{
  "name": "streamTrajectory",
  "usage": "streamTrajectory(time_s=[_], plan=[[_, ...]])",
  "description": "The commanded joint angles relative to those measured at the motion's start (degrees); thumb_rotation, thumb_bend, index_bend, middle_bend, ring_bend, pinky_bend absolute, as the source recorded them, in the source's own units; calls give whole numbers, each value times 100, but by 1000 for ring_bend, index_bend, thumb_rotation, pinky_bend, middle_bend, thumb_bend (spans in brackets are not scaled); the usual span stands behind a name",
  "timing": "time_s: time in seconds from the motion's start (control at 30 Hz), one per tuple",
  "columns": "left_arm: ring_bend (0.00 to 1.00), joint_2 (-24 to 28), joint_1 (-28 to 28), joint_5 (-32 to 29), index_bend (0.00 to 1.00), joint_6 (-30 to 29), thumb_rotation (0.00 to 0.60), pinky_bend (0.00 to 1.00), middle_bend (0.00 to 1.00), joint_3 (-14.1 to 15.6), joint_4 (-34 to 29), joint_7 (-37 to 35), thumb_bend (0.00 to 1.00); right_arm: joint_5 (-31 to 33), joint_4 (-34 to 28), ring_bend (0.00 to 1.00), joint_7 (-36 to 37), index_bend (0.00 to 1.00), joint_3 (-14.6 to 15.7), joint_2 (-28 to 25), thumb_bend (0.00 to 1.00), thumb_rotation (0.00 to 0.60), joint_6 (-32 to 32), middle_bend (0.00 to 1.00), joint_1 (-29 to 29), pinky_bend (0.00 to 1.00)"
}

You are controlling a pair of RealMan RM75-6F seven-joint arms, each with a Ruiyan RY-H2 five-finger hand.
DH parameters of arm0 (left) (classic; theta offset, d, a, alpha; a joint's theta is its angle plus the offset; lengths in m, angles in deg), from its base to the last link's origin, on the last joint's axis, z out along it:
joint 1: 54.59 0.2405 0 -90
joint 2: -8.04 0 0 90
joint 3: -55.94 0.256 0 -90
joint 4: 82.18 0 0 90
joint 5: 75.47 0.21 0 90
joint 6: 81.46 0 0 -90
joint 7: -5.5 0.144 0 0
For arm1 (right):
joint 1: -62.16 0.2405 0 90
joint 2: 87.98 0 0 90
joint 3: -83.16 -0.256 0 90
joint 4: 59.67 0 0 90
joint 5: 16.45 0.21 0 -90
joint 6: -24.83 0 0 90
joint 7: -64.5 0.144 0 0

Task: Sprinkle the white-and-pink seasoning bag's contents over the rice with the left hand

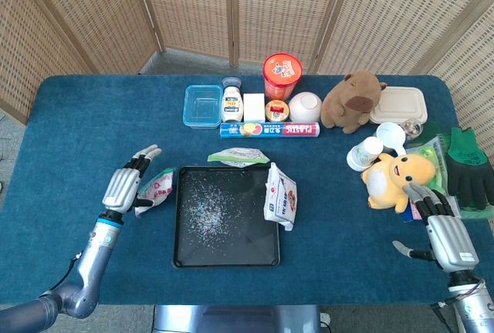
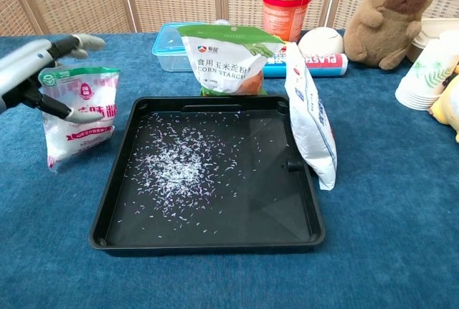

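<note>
Seasoning bag (image 2: 77, 119) base reads unclear; left hand (image 2: 32, 72) cropped, fingers spread.

Bench (image 1: 93, 117) covered in blue cloth. Back row, from the left: clear blue-lidded container (image 1: 202, 106), white squeeze bottle (image 1: 232, 101), small white box (image 1: 254, 107), small jar (image 1: 276, 110), white bowl (image 1: 305, 106) upside down, capybara plush (image 1: 351, 100), beige lidded food box (image 1: 400, 104). Red tub (image 1: 282, 75) stands behind the jar. Plastic wrap box (image 1: 269, 129) lies in front of the row. Green-topped corn starch bag (image 2: 231, 58) stands upright. Blue-and-white bag (image 2: 310, 119) stands tilted. Paper cups (image 1: 364, 153), yellow plush (image 1: 397, 177) and green gloves (image 1: 467, 167) at right.
</note>
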Motion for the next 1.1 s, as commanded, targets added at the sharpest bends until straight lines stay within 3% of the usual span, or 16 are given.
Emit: streamTrajectory(time_s=[0.03, 0.1, 0.2, 0.27, 0.53, 0.73, 0.83, 1.1], plan=[[62, 14, 41, 106, 0, -123, 600, 209, 0, 35, 48, -151, 0, -5, -8, 36, -12, 0, 7, -2, 0, 570, -10, 14, 4, 7], [45, 85, 61, 153, 0, -111, 584, 179, 0, 90, -24, -280, 0, -15, -20, 37, -28, 0, 14, -2, 0, 568, -13, 15, 5, 6], [9, 270, 128, 327, 0, -156, 485, 117, 0, 249, -244, -549, 0, -18, -39, 37, -49, 0, 20, -2, 0, 568, -5, 14, -1, 6], [3, 339, 197, 423, 0, -242, 457, 103, 0, 349, -320, -588, 0, -15, -39, 38, -71, 0, 21, 4, 0, 566, -3, 15, -4, 7], [0, 882, 522, 812, 0, -839, 452, 93, 0, 572, -891, -942, 0, -65, -81, 39, -135, 0, 28, -4, 0, 566, 84, 14, -35, 6], [0, 1735, 766, 935, 33, -1051, 463, 89, 0, 749, -1388, -670, 0, -38, -72, 39, -150, 0, 11, -3, 0, 565, 114, 15, -50, 6], [0, 2145, 998, 1100, 85, -1547, 472, 89, 0, 753, -1545, -656, 0, 7, -57, 39, -292, 0, -29, 40, 0, 566, 186, 14, -73, 5], [0, 2744, 1561, 967, 108, -2079, 479, 89, 0, 875, -1716, -145, 0, 67, -67, 39, -424, 0, -84, 87, 0, 567, 292, 15, -114, 2]])
